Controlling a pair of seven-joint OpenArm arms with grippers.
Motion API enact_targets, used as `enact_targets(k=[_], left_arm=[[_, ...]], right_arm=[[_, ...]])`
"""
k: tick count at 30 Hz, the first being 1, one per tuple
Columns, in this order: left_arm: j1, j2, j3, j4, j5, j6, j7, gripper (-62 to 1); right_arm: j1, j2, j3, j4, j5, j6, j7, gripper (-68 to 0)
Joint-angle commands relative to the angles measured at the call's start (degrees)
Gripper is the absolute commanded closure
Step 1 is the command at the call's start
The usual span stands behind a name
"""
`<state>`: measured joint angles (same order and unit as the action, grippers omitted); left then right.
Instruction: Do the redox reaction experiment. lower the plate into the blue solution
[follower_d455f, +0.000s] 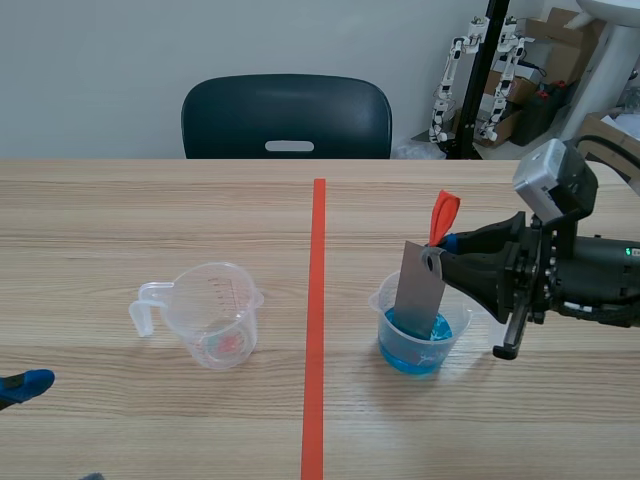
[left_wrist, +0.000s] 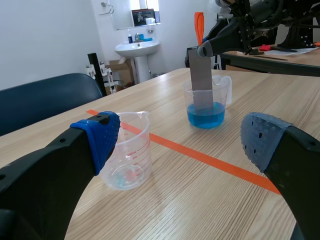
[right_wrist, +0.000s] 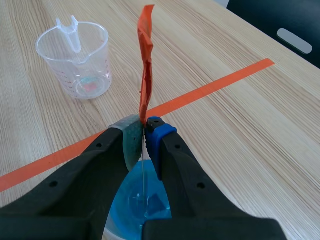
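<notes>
A grey metal plate (follower_d455f: 418, 288) with an orange-red ribbon (follower_d455f: 443, 214) at its top hangs with its lower end inside a clear beaker of blue solution (follower_d455f: 415, 341). My right gripper (follower_d455f: 446, 252) is shut on the plate's top, right above the beaker. In the right wrist view the ribbon (right_wrist: 145, 70) rises from between the pads and the plate's thin edge (right_wrist: 143, 175) runs down into the blue solution (right_wrist: 137, 200). The left wrist view shows the plate (left_wrist: 202, 77) standing in the beaker (left_wrist: 205, 102), far ahead of my open left gripper (left_wrist: 182, 137).
An empty clear measuring cup (follower_d455f: 211, 313) with a handle stands left of the orange tape line (follower_d455f: 316, 320); it sits close ahead of my left gripper (follower_d455f: 22, 387). A dark chair (follower_d455f: 286, 118) stands behind the table's far edge.
</notes>
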<state>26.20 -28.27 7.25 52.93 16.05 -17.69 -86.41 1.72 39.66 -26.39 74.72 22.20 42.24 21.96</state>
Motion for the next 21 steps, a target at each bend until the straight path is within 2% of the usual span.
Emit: enact_targets(k=[1,5,10,17,21], left_arm=[[0.5,-0.2,0.2,0.5,-0.4,-0.8,-2.6,-51.2],[0.5,-0.2,0.2,0.5,-0.4,-3.0,-2.6,-51.2],[0.5,-0.2,0.2,0.5,-0.4,-4.2,-2.6,-51.2],[0.5,-0.2,0.2,0.5,-0.4,-4.6,-2.6,-51.2],[0.5,-0.2,0.2,0.5,-0.4,-4.6,-2.6,-51.2]], right_arm=[[1.1,0.4,0.4,0.6,0.0,0.5,1.1,-0.6],[1.0,0.3,0.4,0.6,-0.6,0.5,1.6,-0.6],[0.6,0.3,0.4,0.6,-0.6,0.5,2.0,-0.6],[-0.7,0.3,0.4,0.5,-4.2,0.5,6.6,-0.6],[-1.3,0.3,0.4,0.5,-5.4,0.5,7.4,-0.6]])
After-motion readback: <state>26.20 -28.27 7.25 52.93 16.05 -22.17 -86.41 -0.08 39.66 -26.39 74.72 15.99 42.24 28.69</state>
